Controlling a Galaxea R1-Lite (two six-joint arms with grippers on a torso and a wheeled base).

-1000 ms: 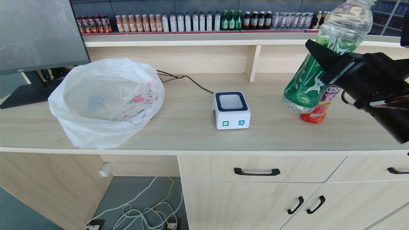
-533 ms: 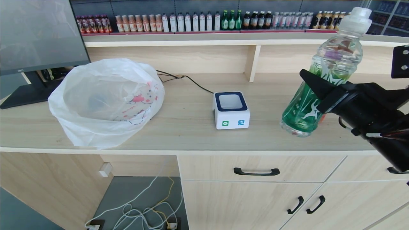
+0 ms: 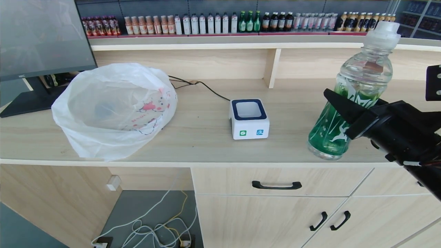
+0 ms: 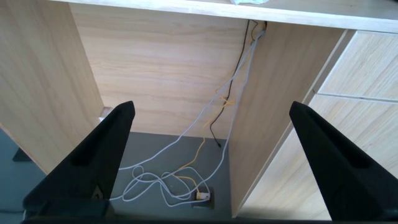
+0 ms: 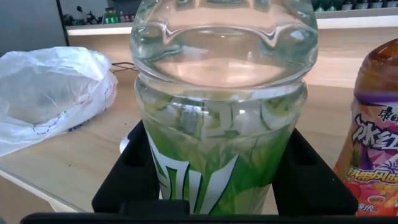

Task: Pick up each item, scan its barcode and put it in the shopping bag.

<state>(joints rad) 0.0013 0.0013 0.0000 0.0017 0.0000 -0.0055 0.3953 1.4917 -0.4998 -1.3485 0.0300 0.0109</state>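
Head view, early in the checkout. Shows right gripper [image 3: 345, 104] fingers clamped around a tilted green bottle [image 3: 329, 134], over the counter [image 3: 206, 148] to the right of the scanner [image 3: 249, 119]. Leaves scanning and dropping into the white bag [image 3: 113, 106] apparently undone; likewise for a purple-labelled bottle [image 5: 373, 155]. Shows left gripper [image 4: 211, 155] spread wide, empty.

The right end effector [image 3: 355, 100] is showing matte black, wedge-shaped fingers [image 3: 344, 107] on a bulky black housing [image 3: 403, 134], with thin red, white and black wires [image 3: 418, 162] running along its wrist. The left end effector [image 4: 211, 109] is showing two black tapered fingers.
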